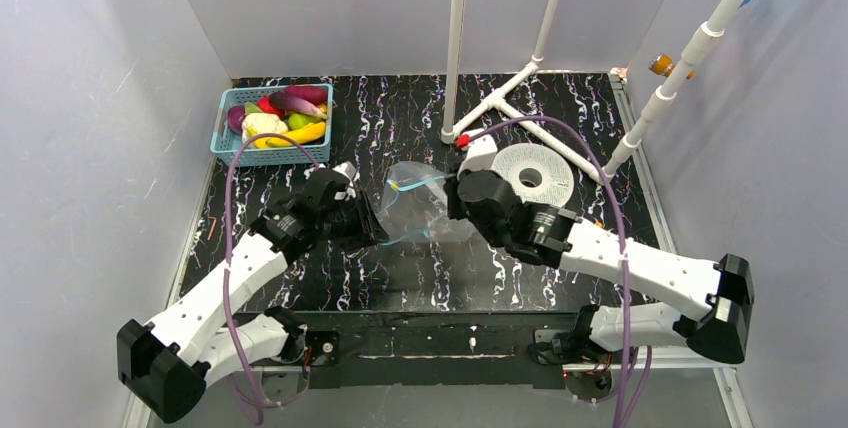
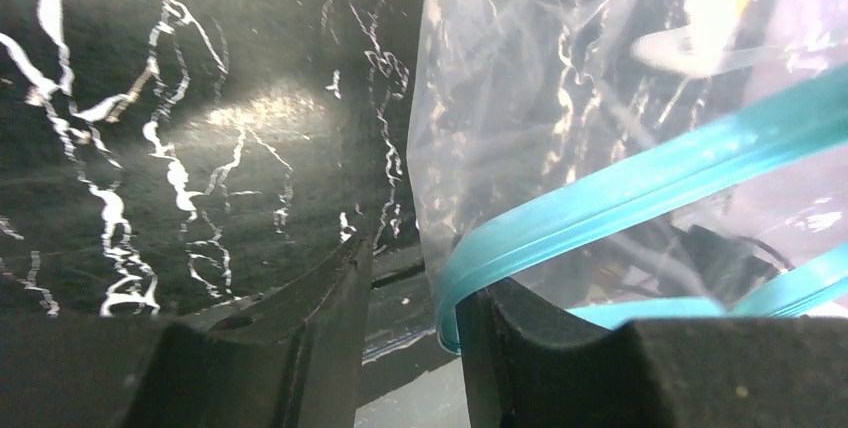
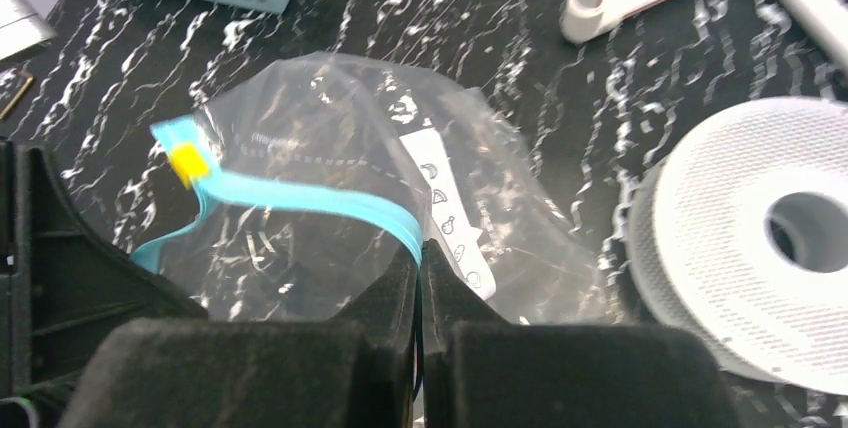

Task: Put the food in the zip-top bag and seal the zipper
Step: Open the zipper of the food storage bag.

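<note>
Black marbled counter [image 1: 400,128] with a light-blue basket [image 1: 268,155] in its far left corner, a white perforated ring [image 1: 548,160] right of centre, and a white pipe stand [image 1: 497,101] behind it.

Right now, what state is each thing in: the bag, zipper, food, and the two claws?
zip-top bag: empty, mouth gaping.
zipper: unsealed, strips apart.
food: piled in the basket, none bagged.
left gripper: jaws apart at the zipper edge.
right gripper: shut on the zipper.
</note>
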Robot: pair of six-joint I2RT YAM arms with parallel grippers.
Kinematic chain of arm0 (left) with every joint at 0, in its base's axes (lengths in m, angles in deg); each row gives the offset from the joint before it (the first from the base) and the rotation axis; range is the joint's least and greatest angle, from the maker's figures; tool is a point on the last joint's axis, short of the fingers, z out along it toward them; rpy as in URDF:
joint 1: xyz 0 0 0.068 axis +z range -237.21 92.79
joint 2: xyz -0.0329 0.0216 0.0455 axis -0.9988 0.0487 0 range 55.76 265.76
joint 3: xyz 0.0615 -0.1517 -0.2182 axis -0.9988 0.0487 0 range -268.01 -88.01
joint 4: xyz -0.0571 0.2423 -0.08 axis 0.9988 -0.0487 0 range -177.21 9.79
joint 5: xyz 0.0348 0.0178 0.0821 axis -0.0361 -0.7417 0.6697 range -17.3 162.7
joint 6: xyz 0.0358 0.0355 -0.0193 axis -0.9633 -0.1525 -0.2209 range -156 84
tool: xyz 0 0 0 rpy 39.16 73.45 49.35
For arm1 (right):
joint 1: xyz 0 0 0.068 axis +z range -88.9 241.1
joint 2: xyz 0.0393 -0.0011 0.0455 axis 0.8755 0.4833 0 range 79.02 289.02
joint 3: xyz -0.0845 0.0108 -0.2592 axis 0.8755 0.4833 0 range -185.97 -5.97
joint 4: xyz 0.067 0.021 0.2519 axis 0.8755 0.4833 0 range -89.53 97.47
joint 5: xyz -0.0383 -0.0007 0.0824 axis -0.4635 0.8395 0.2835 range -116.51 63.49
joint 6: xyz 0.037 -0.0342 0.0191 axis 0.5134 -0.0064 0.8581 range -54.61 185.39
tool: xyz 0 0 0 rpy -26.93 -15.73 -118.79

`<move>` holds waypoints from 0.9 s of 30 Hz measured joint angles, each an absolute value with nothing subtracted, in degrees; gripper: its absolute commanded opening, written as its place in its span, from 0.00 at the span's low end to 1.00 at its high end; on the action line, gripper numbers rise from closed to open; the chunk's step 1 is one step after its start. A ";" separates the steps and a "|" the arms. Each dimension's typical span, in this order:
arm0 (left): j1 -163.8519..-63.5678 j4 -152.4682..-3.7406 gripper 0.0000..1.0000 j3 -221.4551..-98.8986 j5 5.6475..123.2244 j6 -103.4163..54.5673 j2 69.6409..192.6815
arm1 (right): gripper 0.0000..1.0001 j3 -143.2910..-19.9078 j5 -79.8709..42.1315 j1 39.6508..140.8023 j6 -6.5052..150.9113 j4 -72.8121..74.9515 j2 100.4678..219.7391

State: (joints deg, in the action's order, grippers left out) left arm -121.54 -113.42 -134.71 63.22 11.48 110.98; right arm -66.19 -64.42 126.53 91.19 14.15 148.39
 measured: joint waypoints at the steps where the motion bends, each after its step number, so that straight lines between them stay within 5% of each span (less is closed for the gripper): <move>1: -121.12 -114.67 0.32 -136.17 64.14 10.45 111.85 | 0.01 -66.39 -64.42 125.79 89.88 14.15 147.71; 6: -118.96 -116.48 0.34 -138.36 65.15 7.90 114.12 | 0.01 -67.24 -62.28 123.82 85.18 14.45 146.22; 9: -117.71 -116.48 0.46 -138.44 63.83 6.80 115.15 | 0.01 -68.20 -60.38 123.73 84.35 15.61 147.34; 14: -117.32 -116.89 0.85 -139.91 61.50 4.75 116.73 | 0.01 -71.33 -58.61 123.42 85.03 17.07 151.64; 27: -117.30 -122.36 0.98 -149.22 78.43 -3.67 99.59 | 0.01 -75.33 -59.02 122.99 87.98 18.78 158.55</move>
